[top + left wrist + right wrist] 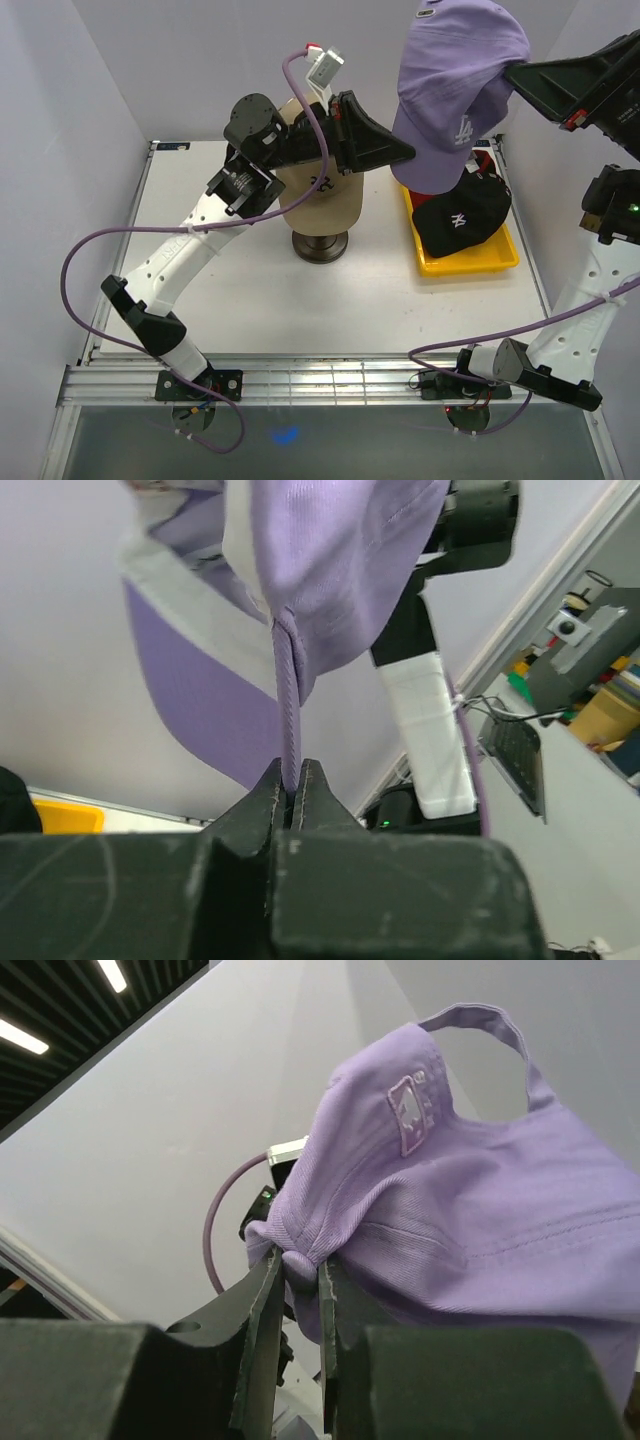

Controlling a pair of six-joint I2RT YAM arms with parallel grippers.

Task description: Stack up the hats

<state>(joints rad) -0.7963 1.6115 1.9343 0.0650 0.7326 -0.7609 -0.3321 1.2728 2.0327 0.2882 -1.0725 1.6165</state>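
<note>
A lavender hat [455, 85] with a white "LA" hangs high above the table, held from two sides. My left gripper [407, 153] is shut on its lower edge; in the left wrist view the fingertips [292, 792] pinch a lavender seam band under the hat [330, 570]. My right gripper [509, 75] is shut on a fold of the hat's crown, and the crown [480, 1210] fills that view. A tan hat [320, 195] with a dark letter sits on a stand. A black hat [462, 218] lies in the yellow tray [470, 263]; a red bit [484, 160] shows behind it.
The stand's dark round base [320, 246] sits mid-table, to the right of the left forearm. The yellow tray lies along the right side of the table. White walls close in the left, back and right. A metal rail [320, 380] runs along the near edge.
</note>
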